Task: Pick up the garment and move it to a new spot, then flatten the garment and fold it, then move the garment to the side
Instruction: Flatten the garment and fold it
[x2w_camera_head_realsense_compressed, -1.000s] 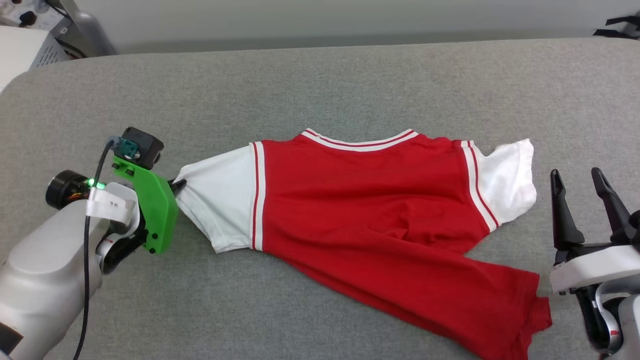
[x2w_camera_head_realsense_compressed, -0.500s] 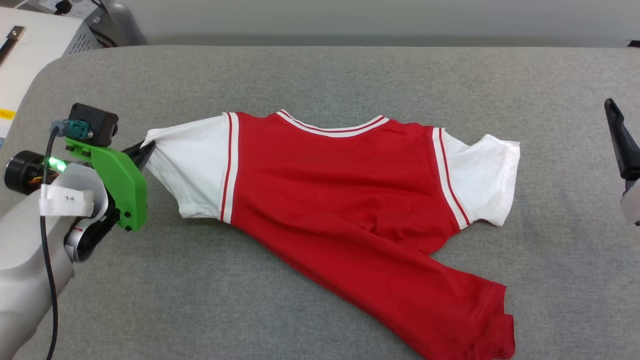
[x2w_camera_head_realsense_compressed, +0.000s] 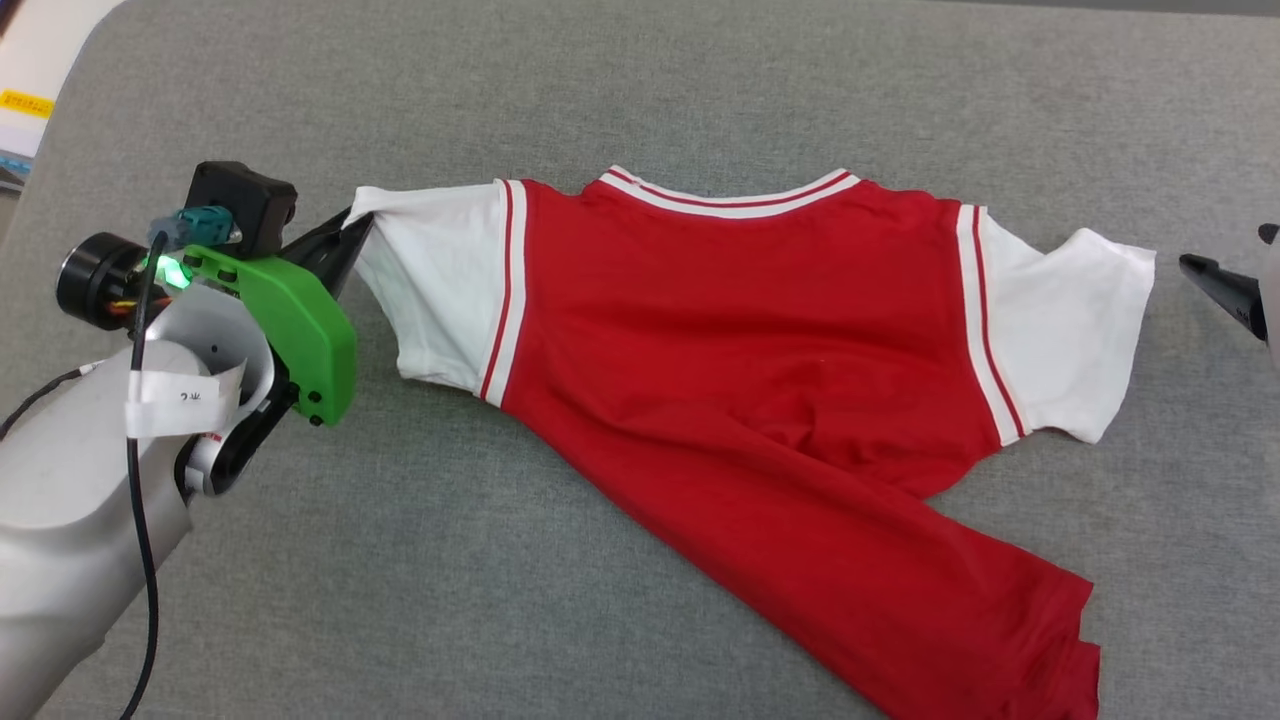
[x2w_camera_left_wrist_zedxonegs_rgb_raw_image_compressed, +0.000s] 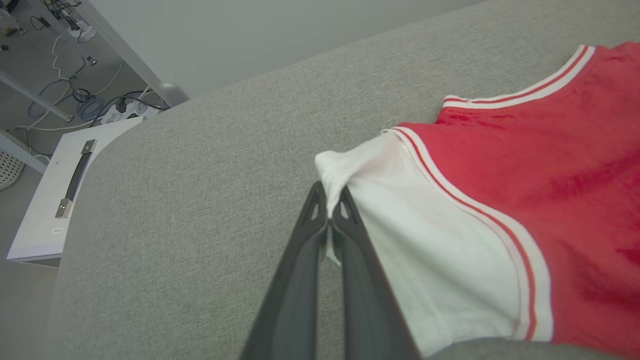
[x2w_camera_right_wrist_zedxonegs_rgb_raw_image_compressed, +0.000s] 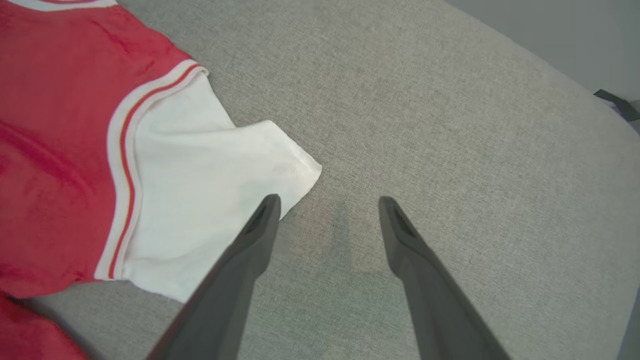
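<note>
Right, with the shirt (x2w_camera_head_realsense_compressed: 760, 340) lying skewed on the grey cloth-covered table, I had my left gripper (x2w_camera_left_wrist_zedxonegs_rgb_raw_image_compressed: 329, 215) pinched shut on one white sleeve tip, so, I reckoned, my empty, wide-open right gripper (x2w_camera_right_wrist_zedxonegs_rgb_raw_image_compressed: 325, 205) needed the other sleeve corner for an even stretch.

Red garment (x2w_camera_head_realsense_compressed: 760, 340) is soft knit cloth with a faint sheen, the sleeves white and matt, the trim ribbed. Under it, the desk (x2w_camera_head_realsense_compressed: 700, 90) wears coarse grey woven fabric, fully matt. Left gripper (x2w_camera_left_wrist_zedxonegs_rgb_raw_image_compressed: 330, 207) is dark matt plastic; the green bracket (x2w_camera_head_realsense_compressed: 300, 330) at frame left is smooth, slightly glossy plastic.
</note>
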